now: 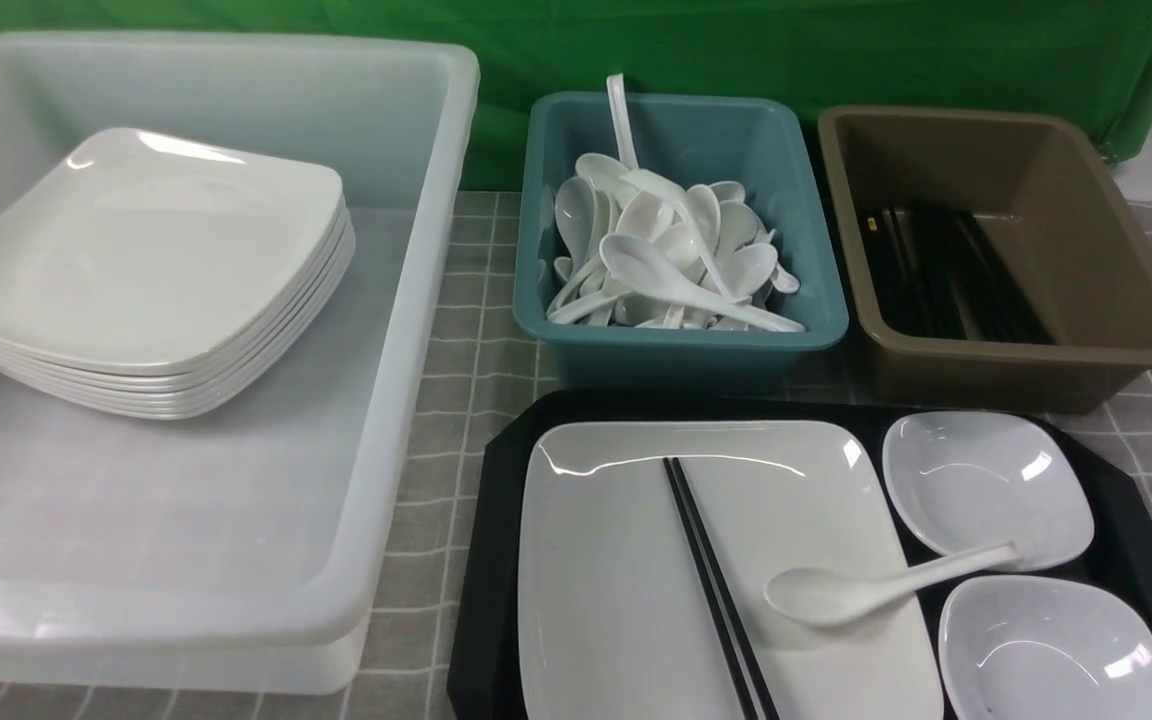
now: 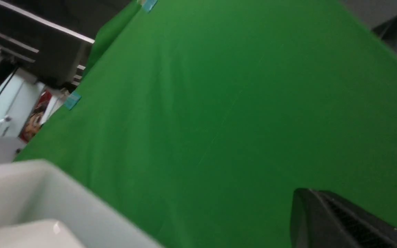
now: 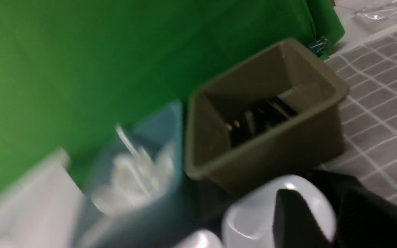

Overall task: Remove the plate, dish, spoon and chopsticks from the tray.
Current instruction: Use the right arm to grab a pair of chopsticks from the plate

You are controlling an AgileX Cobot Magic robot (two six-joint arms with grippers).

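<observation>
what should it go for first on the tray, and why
Probably lift the spoon first. Its bowl lies on the plate and its handle rests on a small dish, so it is in the way of lifting either one. The teal bin, which already holds spoons, looks like the place for it.

over tray (image 1: 496, 560): open | rear blocked: teal bin (image 1: 681, 340), brown bin (image 1: 1026, 375)

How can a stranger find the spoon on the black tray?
Start at the large black rectangular tray in front. On its white square plate, right of the thin black chopsticks, lies a glossy white soup spoon. Its handle reaches a small white dish; other spoons are heaped in the teal bin.
</observation>
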